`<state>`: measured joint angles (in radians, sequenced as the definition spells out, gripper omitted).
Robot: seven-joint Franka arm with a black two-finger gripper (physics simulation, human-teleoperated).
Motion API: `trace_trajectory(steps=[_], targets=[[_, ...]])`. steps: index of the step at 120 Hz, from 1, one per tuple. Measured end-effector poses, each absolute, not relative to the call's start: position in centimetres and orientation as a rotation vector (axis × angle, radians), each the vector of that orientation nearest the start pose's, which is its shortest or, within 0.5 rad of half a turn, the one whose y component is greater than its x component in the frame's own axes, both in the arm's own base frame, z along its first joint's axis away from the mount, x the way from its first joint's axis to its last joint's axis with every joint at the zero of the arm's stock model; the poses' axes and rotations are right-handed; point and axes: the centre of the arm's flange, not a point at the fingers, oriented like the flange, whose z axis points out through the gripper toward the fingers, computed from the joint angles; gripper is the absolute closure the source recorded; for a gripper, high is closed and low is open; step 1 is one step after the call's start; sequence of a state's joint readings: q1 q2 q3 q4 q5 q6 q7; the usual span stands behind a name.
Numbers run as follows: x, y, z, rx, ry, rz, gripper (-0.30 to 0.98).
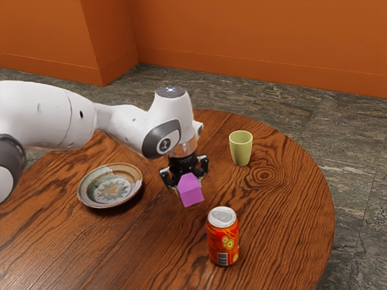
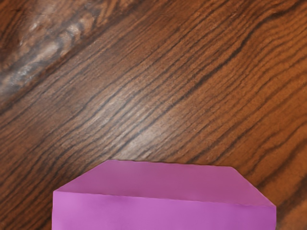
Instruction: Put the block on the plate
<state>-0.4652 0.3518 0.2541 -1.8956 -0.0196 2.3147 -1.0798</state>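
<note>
My gripper [image 1: 188,180], pointing down over the middle of the table, is shut on the pink-purple block [image 1: 191,192]. The block looks raised a little off the wood and slightly tilted in the exterior view. Seen from the wrist, the block [image 2: 163,206] is large at the lower edge, with wood grain beyond it. A round plate [image 1: 111,185] with a brown rim and patterned centre lies on the table, apart from the block, toward the exterior view's left.
An orange soda can [image 1: 223,237] stands close to the block, nearer the exterior camera. Behind and toward the exterior view's right is a yellow-green cup [image 1: 240,148]. The round wooden table [image 1: 284,211] has its curved edge beyond both.
</note>
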Motion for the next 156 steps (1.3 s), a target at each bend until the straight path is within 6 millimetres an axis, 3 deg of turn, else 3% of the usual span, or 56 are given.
trace_trajectory(steps=[18, 36, 51, 79, 92, 116, 130, 145, 156], targets=[[61.9, -6.6, 38.3, -2.752, -1.42, -0.204, 0.36], [61.7, 2.6, 39.2, -2.629, -1.542, -0.167, 0.36], [62.2, 8.4, 37.2, -2.574, -1.594, -0.1, 0.35], [64.3, 14.3, 31.2, -2.596, -1.612, 0.015, 0.33], [64.7, 14.4, 30.5, -2.648, -1.591, 0.019, 0.25], [63.3, 13.3, 32.3, -2.738, -1.523, -0.012, 0.1], [61.6, 11.9, 36.2, -2.798, -1.472, -0.075, 0.06], [60.5, 7.4, 42.2, -2.897, -1.336, -0.152, 0.03], [59.8, 6.1, 45.1, -2.939, -1.234, -0.168, 0.02]])
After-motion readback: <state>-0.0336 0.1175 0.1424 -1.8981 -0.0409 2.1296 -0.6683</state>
